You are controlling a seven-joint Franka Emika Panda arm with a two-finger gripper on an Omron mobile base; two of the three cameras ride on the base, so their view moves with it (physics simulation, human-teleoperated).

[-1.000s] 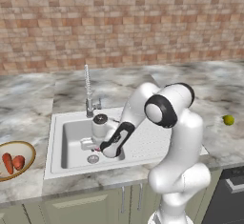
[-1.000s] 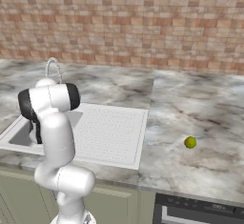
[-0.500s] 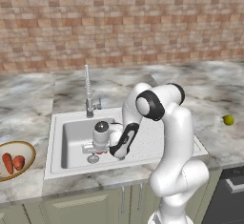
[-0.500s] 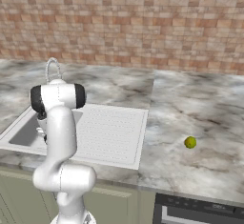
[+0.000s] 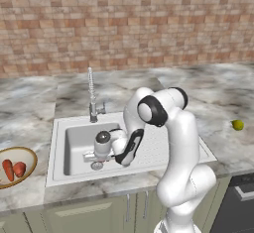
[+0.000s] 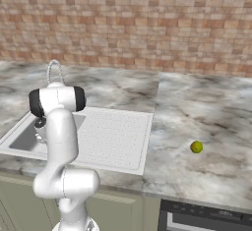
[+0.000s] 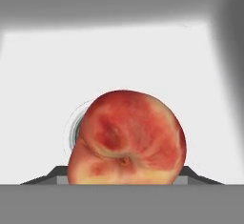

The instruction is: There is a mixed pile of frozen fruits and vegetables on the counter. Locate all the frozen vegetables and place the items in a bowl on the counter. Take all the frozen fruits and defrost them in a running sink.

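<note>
My gripper [image 7: 124, 174] is shut on the red-orange ball [image 7: 126, 139], one of the frozen fruits, with a dark fingertip on either side of it. In the left base view the gripper [image 5: 96, 161] hangs low inside the sink [image 5: 74, 128] basin, just over the round drain. The other fruit, a yellow-green ball [image 5: 238, 125], lies on the counter [image 5: 30, 113] far to the right, also seen as the ball [image 6: 196, 147]. Both frozen vegetables, a long piece [image 5: 7, 170] and a stubby piece [image 5: 20, 168], lie in the bowl [image 5: 31, 153] at the left edge.
The tall spring-neck faucet [image 5: 92, 95] stands at the back of the basin, close behind my hand. A dotted drainboard [image 6: 115, 136] lies right of the basin. A brick wall closes the back. A dark appliance [image 5: 238, 202] sits under the counter at the right.
My hand has dropped deeper into the basin toward the drain, still gripping the red-orange ball, while the elbow moved slightly left. Nothing else moved.
</note>
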